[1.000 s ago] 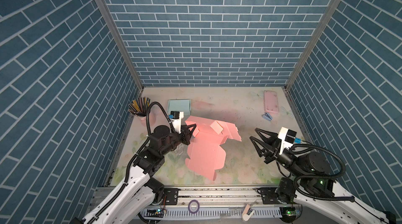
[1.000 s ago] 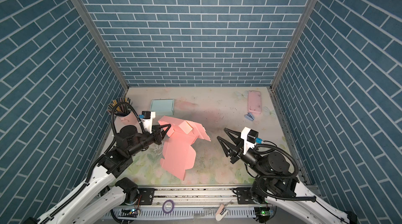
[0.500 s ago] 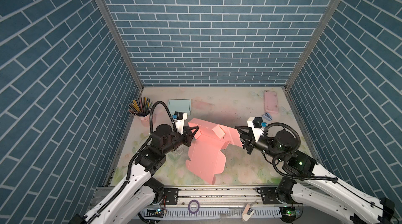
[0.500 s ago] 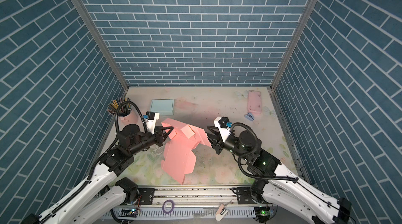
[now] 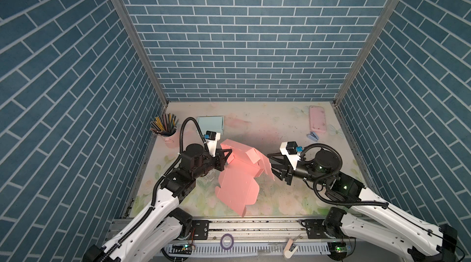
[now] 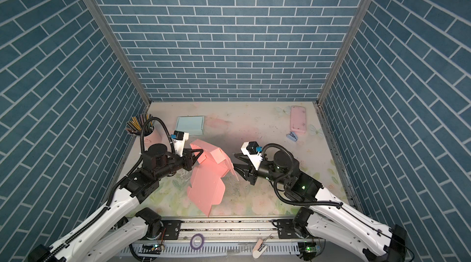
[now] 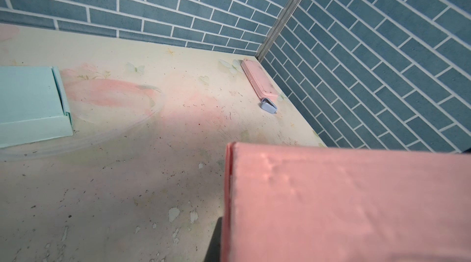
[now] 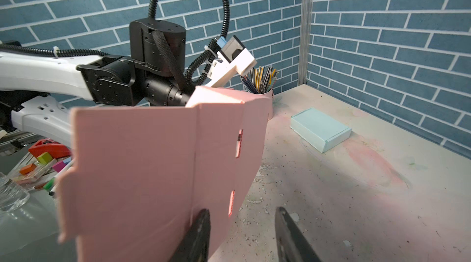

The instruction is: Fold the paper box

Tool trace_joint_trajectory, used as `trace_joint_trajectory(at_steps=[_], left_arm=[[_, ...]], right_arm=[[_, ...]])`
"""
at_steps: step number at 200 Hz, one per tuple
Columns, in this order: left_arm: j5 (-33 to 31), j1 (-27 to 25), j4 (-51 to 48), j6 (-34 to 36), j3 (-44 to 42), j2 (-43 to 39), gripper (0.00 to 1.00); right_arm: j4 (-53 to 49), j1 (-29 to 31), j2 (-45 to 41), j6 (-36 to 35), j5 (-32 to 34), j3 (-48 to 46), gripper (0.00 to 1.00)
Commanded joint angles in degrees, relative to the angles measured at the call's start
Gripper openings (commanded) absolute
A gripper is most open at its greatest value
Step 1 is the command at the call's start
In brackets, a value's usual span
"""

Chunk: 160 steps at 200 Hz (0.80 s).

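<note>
The pink die-cut paper box blank (image 5: 237, 179) hangs over the middle of the table (image 5: 293, 197), a little toward its left edge. One long panel slopes down to a corner near the front edge, and you cannot tell whether that corner touches. Your left end effector (image 5: 225, 157) is pressed together on the blank's upper left edge and carries it. Your right end effector (image 5: 270, 163) stands spread at the right-hand flap, with the flap's edge outside the jaws and nothing pinched.

The step in hand looks like taking that flap for a fold. Next, bring the jaws around it and close near its crease, then swing it inward — gently, since thin card held at one edge will likely twist. The pale blue folded box (image 5: 210, 123) by the back edge lies well apart.
</note>
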Motion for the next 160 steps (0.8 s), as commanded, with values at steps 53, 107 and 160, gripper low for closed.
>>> trace_joint_trajectory(at_steps=[53,107,160], left_arm=[[1.0,0.5,0.3,1.9,2.9,3.6,0.03],[1.1,0.5,0.9,1.9,2.3,4.2,0.03],[-4.4,0.5,-0.7,3.0,2.2,4.2,0.03]], right_arm=[[2.5,0.6,4.4,-4.7,-6.4,0.1,0.48],[4.4,0.7,7.3,-4.7,3.1,0.3,0.48],[6.4,2.7,12.2,-3.6,8.2,2.5,0.49]])
